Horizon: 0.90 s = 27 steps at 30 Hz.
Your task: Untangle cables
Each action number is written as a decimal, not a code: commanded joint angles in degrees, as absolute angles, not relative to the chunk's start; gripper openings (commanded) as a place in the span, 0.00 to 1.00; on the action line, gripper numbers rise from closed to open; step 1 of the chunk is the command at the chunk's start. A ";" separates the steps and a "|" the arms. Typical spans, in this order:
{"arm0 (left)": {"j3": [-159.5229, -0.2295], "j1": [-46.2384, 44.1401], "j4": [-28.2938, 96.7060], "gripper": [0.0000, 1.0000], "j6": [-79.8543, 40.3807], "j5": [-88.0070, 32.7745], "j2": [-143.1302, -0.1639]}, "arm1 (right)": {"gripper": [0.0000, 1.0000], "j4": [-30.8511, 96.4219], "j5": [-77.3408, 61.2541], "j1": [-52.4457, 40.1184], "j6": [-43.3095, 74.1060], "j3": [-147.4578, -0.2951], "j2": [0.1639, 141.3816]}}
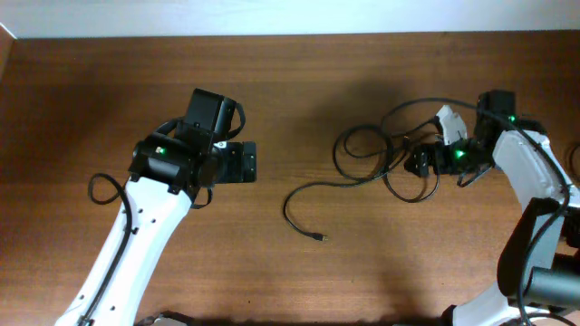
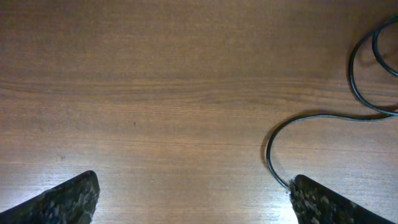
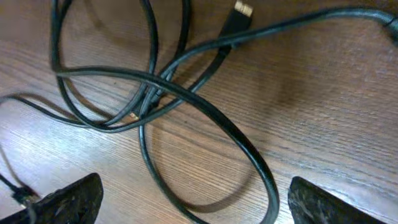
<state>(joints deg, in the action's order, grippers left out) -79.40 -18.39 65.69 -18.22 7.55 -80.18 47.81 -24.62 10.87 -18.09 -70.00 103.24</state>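
Note:
Thin black cables [image 1: 367,149] lie tangled in loops on the wooden table at centre right. One loose strand [image 1: 299,208] curves left and ends in a small plug [image 1: 321,237]. My right gripper [image 1: 424,163] is open, low over the tangle. In the right wrist view the crossed loops [image 3: 155,93] lie between and ahead of the fingers [image 3: 196,202], with a metal-tipped plug [image 3: 242,9] at the top. My left gripper [image 1: 246,163] is open and empty over bare table, left of the cables. The left wrist view shows a strand [image 2: 292,127] running under the right finger [image 2: 193,199].
The table's far edge meets a white wall [image 1: 272,18] along the top. A thicker black arm wire [image 1: 104,188] loops beside the left arm. Cable loops and a loose strand lie between the two grippers.

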 commanded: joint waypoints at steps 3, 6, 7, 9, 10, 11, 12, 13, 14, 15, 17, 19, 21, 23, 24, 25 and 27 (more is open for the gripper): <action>-79.55 -18.20 65.67 0.99 -18.81 7.97 -79.26 | 0.87 44.05 -25.30 10.39 -17.26 -65.43 102.69; -79.55 -18.20 65.65 0.99 -18.81 7.97 -79.26 | 0.47 42.22 -27.49 10.39 -17.08 -62.98 102.69; -79.55 -18.20 65.67 0.99 -18.81 7.97 -79.26 | 0.35 42.22 -28.18 10.41 -17.04 -62.98 102.69; -79.55 -18.20 65.65 0.99 -18.81 7.97 -79.26 | 0.04 42.59 -28.77 10.46 -14.85 -63.09 102.67; -79.55 -18.20 65.65 0.99 -18.81 7.97 -79.26 | 0.04 43.88 -30.33 10.50 -14.48 -63.70 102.61; -79.55 -18.20 65.67 0.99 -18.81 7.97 -79.26 | 0.04 46.33 -32.60 10.50 -14.48 -65.34 102.45; -79.55 -18.20 65.67 0.99 -18.81 7.97 -79.26 | 0.04 48.40 -33.06 10.50 -14.48 -66.98 102.17; -79.55 -18.20 65.67 0.99 -18.81 7.97 -79.26 | 0.04 50.43 -33.04 10.50 -14.48 -68.73 101.69; -79.55 -18.20 65.65 0.99 -18.81 7.97 -79.26 | 0.04 54.28 -33.04 10.48 -14.50 -72.53 100.38; -79.55 -18.20 65.65 0.99 -18.81 7.97 -79.26 | 0.04 56.93 -33.04 10.44 -14.50 -75.81 99.22; -79.55 -18.20 65.65 0.99 -18.81 7.97 -79.26 | 0.04 61.98 -33.01 10.00 -14.50 -83.48 95.98; -79.55 -18.20 65.65 0.99 -18.81 7.97 -79.26 | 0.04 67.48 -32.58 8.23 -14.48 -93.27 92.95; -79.55 -18.20 65.67 0.99 -18.81 7.97 -79.26 | 0.04 71.22 -32.53 6.17 -14.48 -100.62 91.77; -79.55 -18.20 65.67 0.99 -18.81 7.97 -79.26 | 0.04 74.32 -32.47 3.18 -13.98 -107.61 91.46; -79.55 -18.20 65.67 0.99 -18.81 7.97 -79.26 | 0.04 74.87 -32.32 1.80 -12.58 -110.24 91.46; -79.55 -18.20 65.65 0.99 -18.81 7.97 -79.26 | 0.04 74.94 -32.34 0.45 -11.29 -112.79 91.46; -79.55 -18.20 65.65 0.99 -18.81 7.97 -79.26 | 0.04 74.85 -32.38 -2.22 -7.86 -117.71 91.46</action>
<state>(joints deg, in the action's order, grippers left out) -79.40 -18.39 65.80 -18.22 7.55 -80.18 74.96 -31.62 0.05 -11.88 -112.81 92.23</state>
